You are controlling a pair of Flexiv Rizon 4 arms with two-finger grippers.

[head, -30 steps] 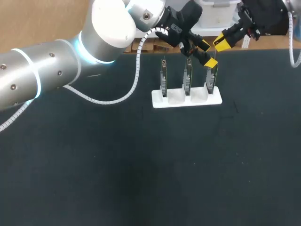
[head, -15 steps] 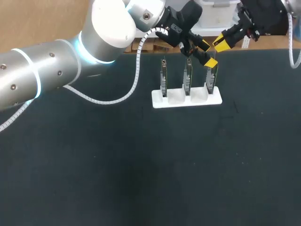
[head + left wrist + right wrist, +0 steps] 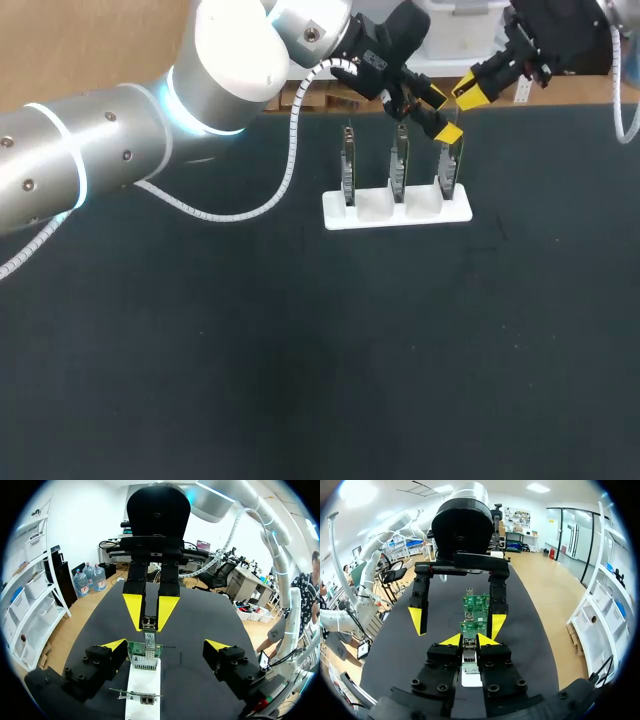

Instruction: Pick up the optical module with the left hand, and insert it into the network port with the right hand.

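The optical module [image 3: 148,636] is a small silver bar, and my right gripper [image 3: 150,612] is shut on it just above the rightmost green board [image 3: 144,653] of the white rack [image 3: 142,690]. In the right wrist view the module [image 3: 469,656] sits between that gripper's [image 3: 469,640] yellow tips, with the boards [image 3: 475,603] ahead. My left gripper [image 3: 165,645] stands wide open, its fingers on either side of that board, holding nothing. From above, the left gripper [image 3: 441,115] hovers over the rack's right end [image 3: 455,212], and the right gripper [image 3: 470,92] is close behind it.
Three green circuit boards stand upright in the white rack [image 3: 340,215] near the table's far edge. My left arm [image 3: 120,130] stretches across the back left of the dark table [image 3: 300,360].
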